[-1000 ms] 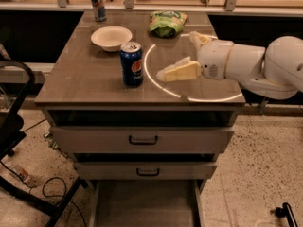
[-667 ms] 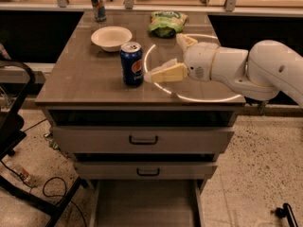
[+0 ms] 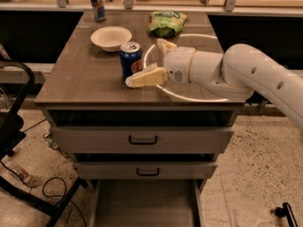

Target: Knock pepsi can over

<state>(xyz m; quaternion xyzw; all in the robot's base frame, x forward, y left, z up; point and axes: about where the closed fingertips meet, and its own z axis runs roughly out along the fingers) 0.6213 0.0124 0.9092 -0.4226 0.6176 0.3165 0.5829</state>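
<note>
The pepsi can (image 3: 129, 59), dark blue with a silver top, stands upright on the wooden table (image 3: 85, 79), just in front of a white bowl. My gripper (image 3: 145, 63) reaches in from the right on a white arm and is open. One cream finger (image 3: 146, 77) lies across the front of the can's lower right side, touching or nearly touching it. The other finger (image 3: 165, 45) points away behind and to the right of the can.
A white bowl (image 3: 111, 37) sits behind the can. A green chip bag (image 3: 166, 23) lies at the back right. A slimmer blue-and-silver can (image 3: 97, 4) stands at the back left. Three drawers are below the tabletop. A black chair frame (image 3: 19, 126) stands at the left.
My gripper has moved left across the table and now reaches the pepsi can's right side. The can still stands upright in the same spot.
</note>
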